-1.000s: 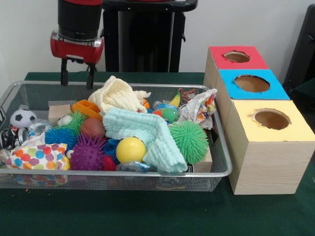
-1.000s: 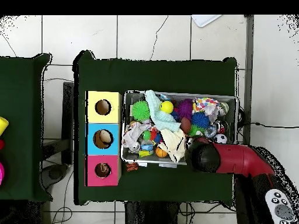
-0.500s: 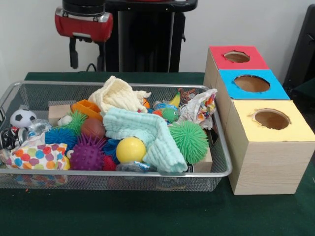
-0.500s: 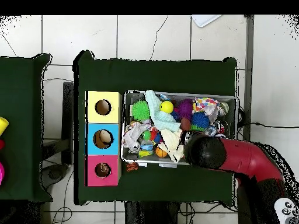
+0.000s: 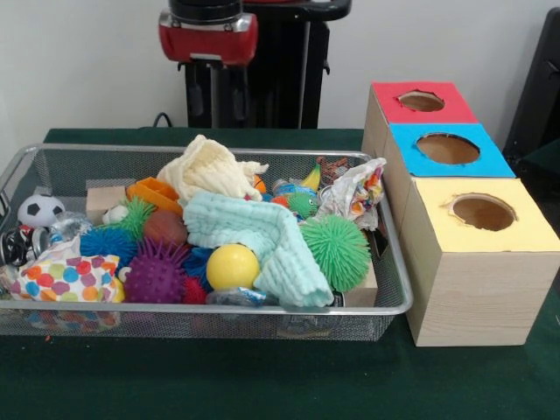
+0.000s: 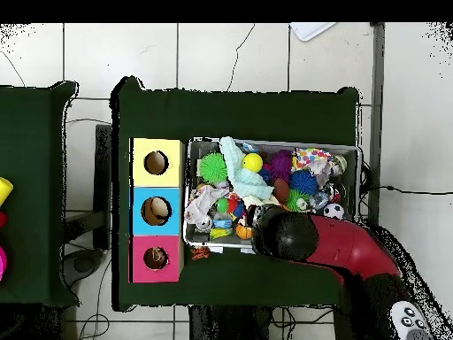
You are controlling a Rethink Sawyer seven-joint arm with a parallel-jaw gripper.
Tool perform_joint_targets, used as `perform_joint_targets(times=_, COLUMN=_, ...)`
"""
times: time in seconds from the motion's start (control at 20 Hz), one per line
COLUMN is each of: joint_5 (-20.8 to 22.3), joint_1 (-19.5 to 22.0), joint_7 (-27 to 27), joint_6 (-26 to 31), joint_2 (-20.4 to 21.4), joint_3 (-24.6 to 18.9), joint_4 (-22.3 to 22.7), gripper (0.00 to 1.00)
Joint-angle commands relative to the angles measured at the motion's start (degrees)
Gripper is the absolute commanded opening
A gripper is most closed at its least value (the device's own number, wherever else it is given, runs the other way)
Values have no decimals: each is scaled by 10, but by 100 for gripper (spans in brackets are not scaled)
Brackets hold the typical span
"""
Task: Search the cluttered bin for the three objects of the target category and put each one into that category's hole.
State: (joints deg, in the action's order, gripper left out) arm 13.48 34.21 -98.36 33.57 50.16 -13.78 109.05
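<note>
Three boxes' holes wait right of wire mesh bin (image 5: 398, 297). We watch red-and-black gripper (image 5: 215, 87) slide right, risen above cream muslin cloth (image 5: 208, 169); fingers fully open, empty. No target picked yet.

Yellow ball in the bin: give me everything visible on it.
The yellow ball is smooth, plain, round and looks like plastic or rubber. It sits in the wire bin near the front rim, partly sunk in the clutter, with the mint green cloth against its right side and the purple spiky ball at its left. Overhead it shows too. Nothing grips it.
</note>
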Motion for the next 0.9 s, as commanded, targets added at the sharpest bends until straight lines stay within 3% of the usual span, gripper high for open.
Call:
perform_joint_targets(times=0.05, joint_5=-38, joint_1=-30, joint_7=-97, joint_6=-51, joint_2=-26, joint_3=-27, joint_4=92, gripper=100)
perform_joint_targets(times=0.4, joint_5=-39, joint_1=-52, joint_7=-116, joint_6=-140, joint_2=-71, joint_3=-12, joint_4=127, gripper=100)
perform_joint_targets(times=0.9, joint_5=-33, joint_1=-89, joint_7=-129, joint_6=-255, joint_2=-158, joint_3=16, joint_4=137, gripper=100)
